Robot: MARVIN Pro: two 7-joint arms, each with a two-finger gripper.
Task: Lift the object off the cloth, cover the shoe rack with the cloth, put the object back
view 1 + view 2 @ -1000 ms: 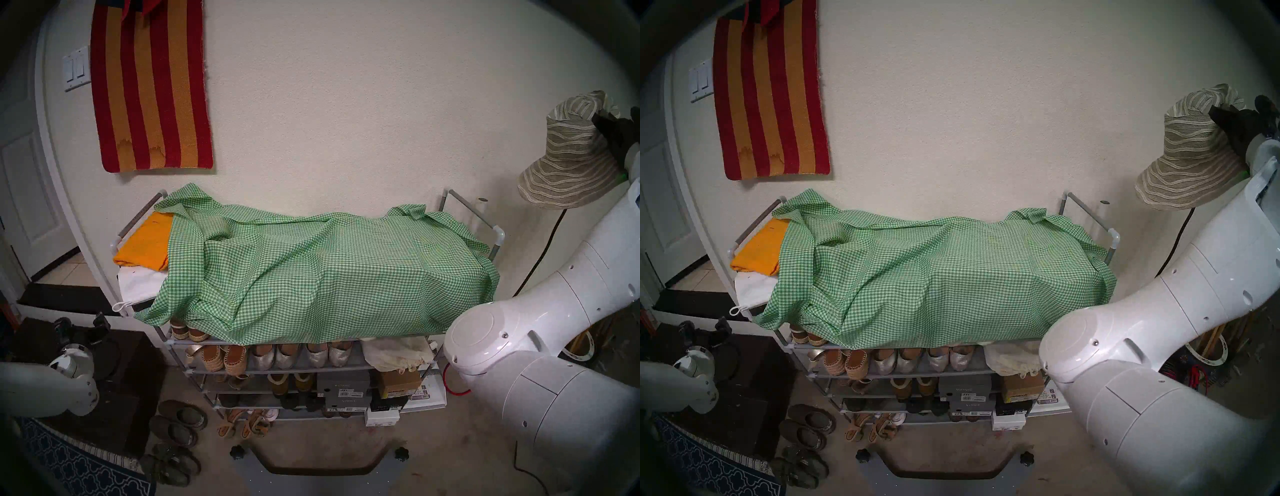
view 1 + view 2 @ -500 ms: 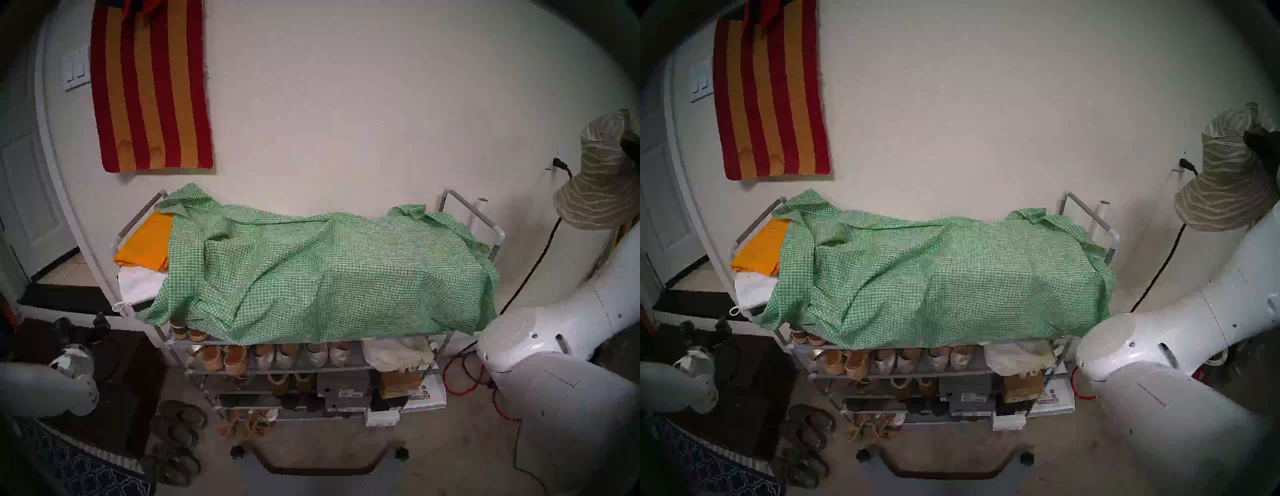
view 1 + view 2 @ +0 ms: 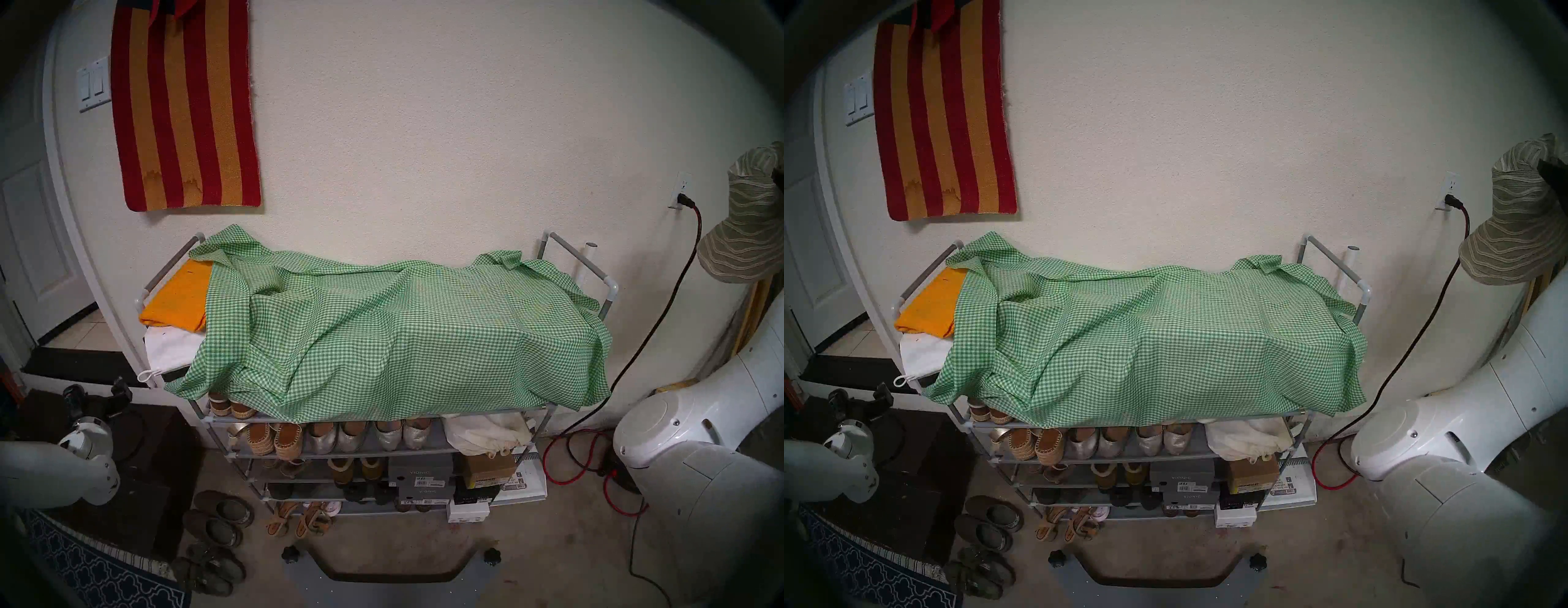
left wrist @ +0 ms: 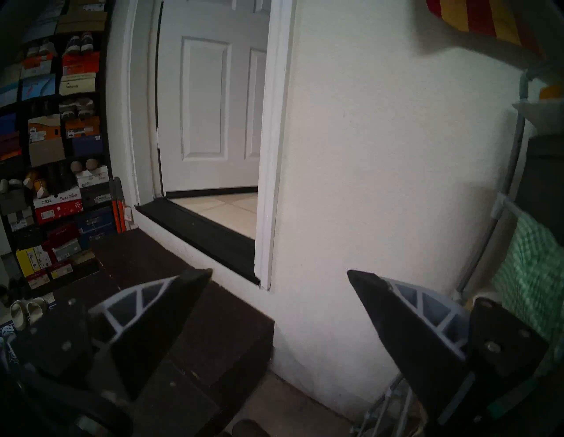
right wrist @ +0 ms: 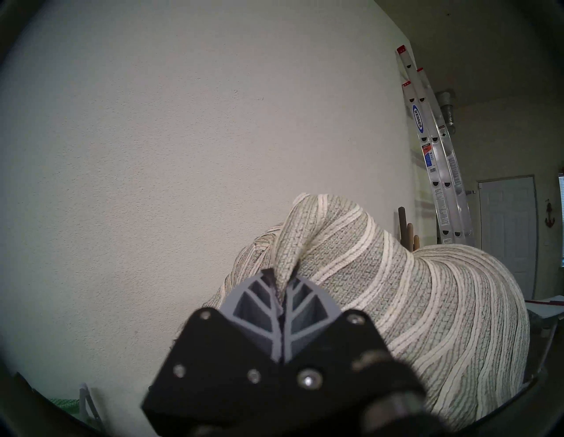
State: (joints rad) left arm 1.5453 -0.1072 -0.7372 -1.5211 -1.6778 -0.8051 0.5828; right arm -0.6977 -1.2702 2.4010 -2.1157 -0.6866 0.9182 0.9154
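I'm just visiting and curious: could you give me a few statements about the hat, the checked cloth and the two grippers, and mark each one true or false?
1. The right gripper pinches the sun hat. True.
2. The hat rests on the gingham cloth. False: it hangs in the air, right of the shoe rack.
3. The left gripper is open and empty. True.
4. The cloth hides the folded orange cloth completely. False: most of it shows.
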